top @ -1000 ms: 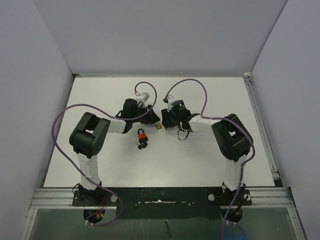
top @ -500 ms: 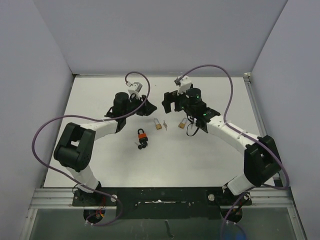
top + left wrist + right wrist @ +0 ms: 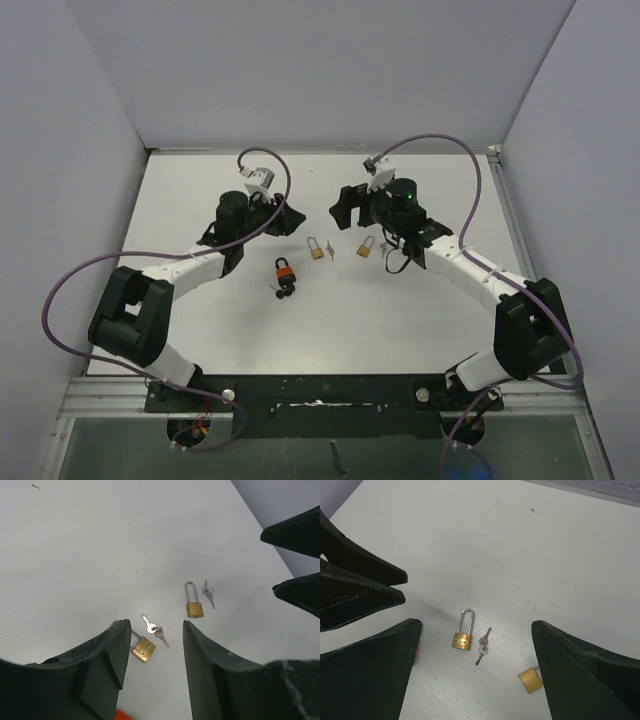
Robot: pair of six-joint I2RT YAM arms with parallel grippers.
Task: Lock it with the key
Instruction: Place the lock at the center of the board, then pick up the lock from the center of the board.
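no text, label or number can be read on anything here.

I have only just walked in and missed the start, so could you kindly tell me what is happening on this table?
Neither arm is holding anything yet. The left tool and the right tool both hang open above the table, facing each other. Between them lie two long-shackle brass padlocks, each with loose keys beside it. An orange padlock lies nearer the arm bases. No key sits in either brass lock.
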